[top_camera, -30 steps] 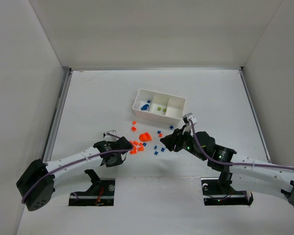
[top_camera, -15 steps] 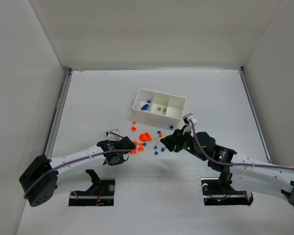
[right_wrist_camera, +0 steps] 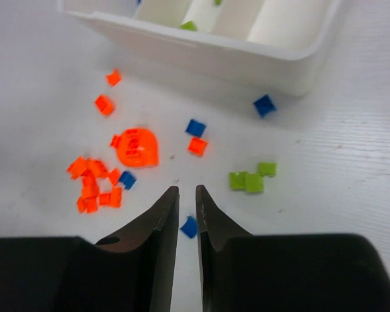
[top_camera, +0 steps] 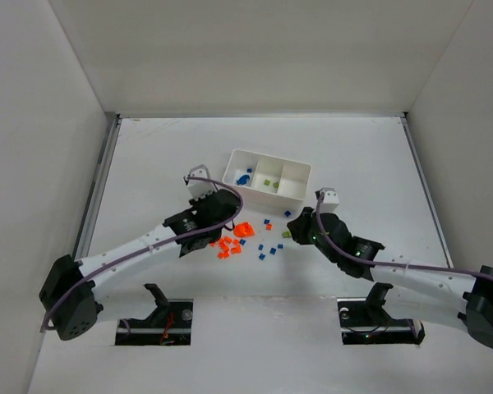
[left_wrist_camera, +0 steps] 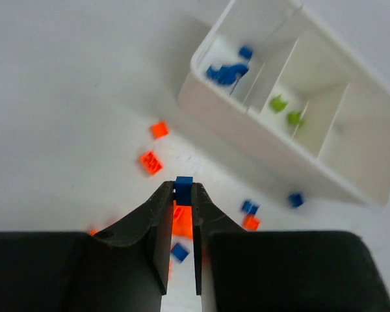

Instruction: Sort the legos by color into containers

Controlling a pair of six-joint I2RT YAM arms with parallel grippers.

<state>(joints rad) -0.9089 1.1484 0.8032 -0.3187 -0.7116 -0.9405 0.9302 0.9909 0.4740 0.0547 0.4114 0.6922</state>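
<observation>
My left end effector (left_wrist_camera: 182,194) is closed on one blue lego (left_wrist_camera: 184,182) only at its very tips, lower centre of frame, below the tray (left_wrist_camera: 234,123). I judge such a shallow pinch may drop it early.

A white three-compartment tray (left_wrist_camera: 260,146) holds blue pieces (left_wrist_camera: 226,70) in one end bay and two green bricks (left_wrist_camera: 285,110) in the middle. Before its long wall lie an orange cluster (right_wrist_camera: 94,185), a larger orange piece (right_wrist_camera: 137,146), loose blue bricks (right_wrist_camera: 195,127) and green ones (right_wrist_camera: 249,177). The left gripper (left_wrist_camera: 182,193) pinches one blue brick (left_wrist_camera: 183,184).
</observation>
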